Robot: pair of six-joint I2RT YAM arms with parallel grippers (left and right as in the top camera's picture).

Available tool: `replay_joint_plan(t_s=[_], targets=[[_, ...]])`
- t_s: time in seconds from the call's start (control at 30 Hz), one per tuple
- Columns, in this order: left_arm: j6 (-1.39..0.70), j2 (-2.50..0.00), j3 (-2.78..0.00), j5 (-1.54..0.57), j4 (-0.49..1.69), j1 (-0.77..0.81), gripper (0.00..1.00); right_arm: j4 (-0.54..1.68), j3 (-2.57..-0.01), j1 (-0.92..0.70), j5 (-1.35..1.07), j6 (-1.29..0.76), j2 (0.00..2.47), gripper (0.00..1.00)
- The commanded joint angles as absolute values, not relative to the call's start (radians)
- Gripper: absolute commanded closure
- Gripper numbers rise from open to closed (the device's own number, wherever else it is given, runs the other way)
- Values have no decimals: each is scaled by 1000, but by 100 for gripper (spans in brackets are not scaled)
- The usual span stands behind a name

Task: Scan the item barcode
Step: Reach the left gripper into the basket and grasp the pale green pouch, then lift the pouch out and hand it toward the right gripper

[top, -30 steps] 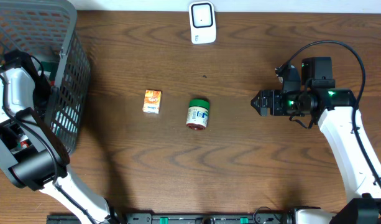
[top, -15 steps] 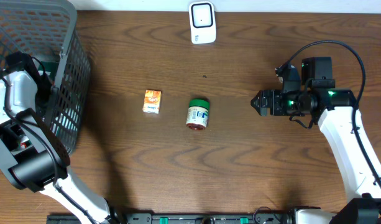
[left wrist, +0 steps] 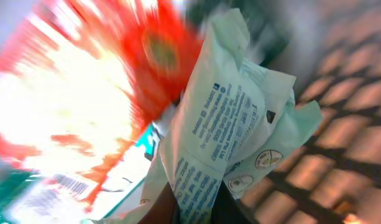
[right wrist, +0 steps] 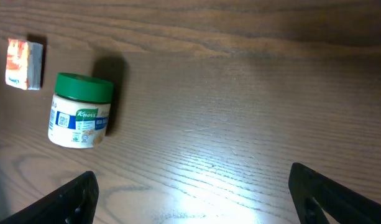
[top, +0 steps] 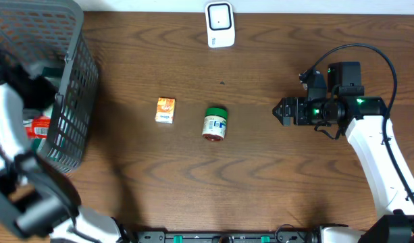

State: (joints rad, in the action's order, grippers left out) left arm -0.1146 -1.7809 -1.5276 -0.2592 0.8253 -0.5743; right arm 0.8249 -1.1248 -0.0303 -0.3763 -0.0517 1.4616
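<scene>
Left claw [left wrist: 195, 205]: closed together on the crimped lower edge of a pale packet [left wrist: 227, 118], inside the basket [top: 73, 81].
Right claw [top: 282, 111]: held wide apart with nothing between the fingers, low over the counter [top: 261, 182], well away from the basket on its right.
Basket: grey, with open mesh walls of square holes, set at the far left corner of the counter; the left arm is seen inside it.
Basket contents: the pale packet and, just behind it, a red and orange bag [left wrist: 115, 81], badly blurred; a teal patch beneath them cannot be identified.
Pale packet: thin mint-white film, crumpled and folded, printed with small blue text and round marks.
Jar [top: 215, 123]: short and round, with a green lid and a white and blue label, laid on its side outside the basket, to its right.
Small box [top: 165, 110]: an orange and white carton, flat on the counter between the basket and the jar, touching neither.
Scanner [top: 219, 24]: white with rounded corners, placed at the counter's far edge, well to the right of the basket.
Counter: dark brown wood with a visible grain; a patch of glare is seen in the right wrist view.
Room: only a pale strip is seen past the counter's far edge.
</scene>
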Motion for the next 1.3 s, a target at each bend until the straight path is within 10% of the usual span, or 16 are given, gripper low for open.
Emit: replay_joint_plan(t_s=[0.0, 0.33, 0.63, 1.27], targets=[[-144, -1613, -1555, -276, 786, -606, 93, 823, -1129, -28, -375, -56, 1460, 7], [-269, -1294, -1555, -468, 777, -619, 93, 816, -1187, -17, -569, -27, 1458, 2], [-290, -1300, -1554, -986, 920, -465, 93, 846, -1309, -2, -1026, 25, 1457, 25], [-385, -1427, -1553, -844, 919, 155, 93, 605, -1309, -268, -1170, 61, 1457, 23]])
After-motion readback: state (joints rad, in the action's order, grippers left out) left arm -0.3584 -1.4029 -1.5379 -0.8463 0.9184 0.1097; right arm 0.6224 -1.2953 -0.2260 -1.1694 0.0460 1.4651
